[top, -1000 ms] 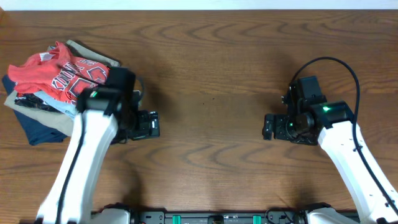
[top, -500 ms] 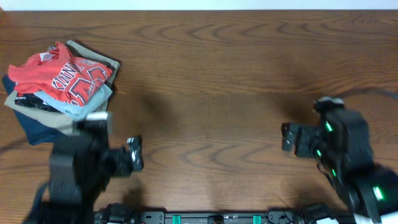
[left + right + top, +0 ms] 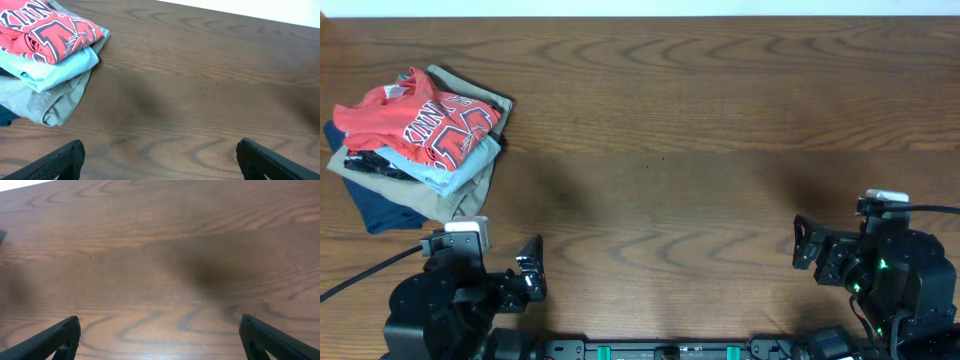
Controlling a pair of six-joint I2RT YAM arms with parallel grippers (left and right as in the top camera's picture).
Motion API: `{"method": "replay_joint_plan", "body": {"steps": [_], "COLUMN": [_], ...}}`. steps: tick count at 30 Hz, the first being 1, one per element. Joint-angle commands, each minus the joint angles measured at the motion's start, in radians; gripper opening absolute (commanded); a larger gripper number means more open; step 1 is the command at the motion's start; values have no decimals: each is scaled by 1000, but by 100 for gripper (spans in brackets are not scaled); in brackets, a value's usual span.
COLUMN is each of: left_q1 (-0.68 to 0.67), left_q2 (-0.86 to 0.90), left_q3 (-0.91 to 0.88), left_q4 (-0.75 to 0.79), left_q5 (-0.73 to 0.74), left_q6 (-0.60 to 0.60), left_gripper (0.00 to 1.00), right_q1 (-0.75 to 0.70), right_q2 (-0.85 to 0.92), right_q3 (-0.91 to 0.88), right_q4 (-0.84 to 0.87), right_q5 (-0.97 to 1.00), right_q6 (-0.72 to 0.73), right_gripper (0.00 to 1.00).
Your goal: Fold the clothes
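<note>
If you had to call it now, what's fold status? — ops

Looks done, judging by the lay. T-shirt [image 3: 420,122] is folded compact, graphic side up, on top of the stack [image 3: 430,165] at the far-left of the table [image 3: 670,120]. Under it: light-blue shirt [image 3: 60,70], then tan garment [image 3: 55,102], navy one [image 3: 375,208] at the bottom. Nothing loose elsewhere, so I see nothing left to fold (top edge is a bit rumpled, not a crisp square). — yam

Grippers? — ops

Left gripper [image 3: 160,150]: jaws spread wide, nothing between them, well apart from the stack. Right gripper [image 3: 160,325]: same, wide and empty, over bare wood. Both at the near edge. — yam

Any readable text? — ops

Partial. White arched letters start "KIN", the rest runs off frame or into the folds. Big outlined block characters below, can't make them out. No brand tag or logo patch legible. — yam
</note>
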Motion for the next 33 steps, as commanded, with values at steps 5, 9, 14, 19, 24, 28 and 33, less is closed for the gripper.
{"method": "replay_joint_plan", "body": {"steps": [5,9,14,19,24,28,33], "left_q1": [1,1,1,1,1,1,1], "left_q2": [-3,-3,-3,-3,-3,-3,-3], "left_q3": [-8,-8,-8,-8,-8,-8,-8], "left_q4": [3,3,3,3,3,3,3], "left_q5": [-11,-11,-11,-11,-11,-11,-11], "left_q6": [14,14,14,14,14,14,13], "left_gripper": [98,98,98,98,98,98,98], "right_q1": [10,10,10,10,-15,-66,-117], "right_q2": [-1,-1,-1,-1,-14,-74,-245], "right_q3": [-9,-9,-9,-9,-12,-66,-259], "right_q4": [-3,-3,-2,-3,-9,35,232], "right_q5": [14,14,13,13,24,19,-55], "right_q6": [10,10,10,10,2,-40,-189], "right_gripper": [99,99,99,99,99,99,99]}}
